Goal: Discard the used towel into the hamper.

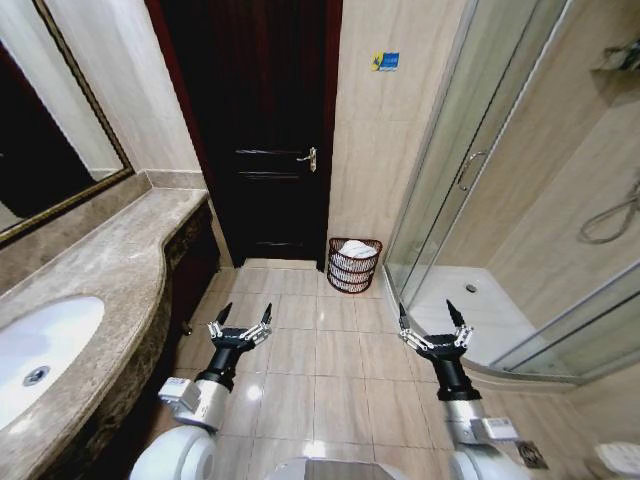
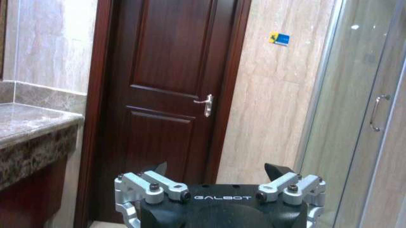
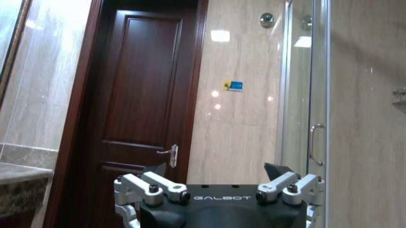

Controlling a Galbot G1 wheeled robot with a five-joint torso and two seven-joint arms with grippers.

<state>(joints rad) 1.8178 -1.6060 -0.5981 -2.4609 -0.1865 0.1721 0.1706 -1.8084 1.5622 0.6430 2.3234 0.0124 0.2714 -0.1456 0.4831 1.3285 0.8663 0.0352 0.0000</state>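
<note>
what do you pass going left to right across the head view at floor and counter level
sink → counter → left gripper → hamper with white towel → right gripper → shower tray

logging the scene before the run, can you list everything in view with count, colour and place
hamper: one, dark reddish-brown wire, on the floor by the wall between door and shower
towel: one, white, lying in the hamper
door: one, dark brown with a silver handle, straight ahead
vanity counter: one, mottled brown stone, along the robot's left
sink: one, white, set in the counter
mirror: one, gold-framed, above the counter
shower enclosure: one, glass, on the robot's right
sticker: one, blue and yellow, on the wall beside the door
left tool: open, empty, above the floor tiles
right tool: open, empty, in front of the shower tray's edge
</note>
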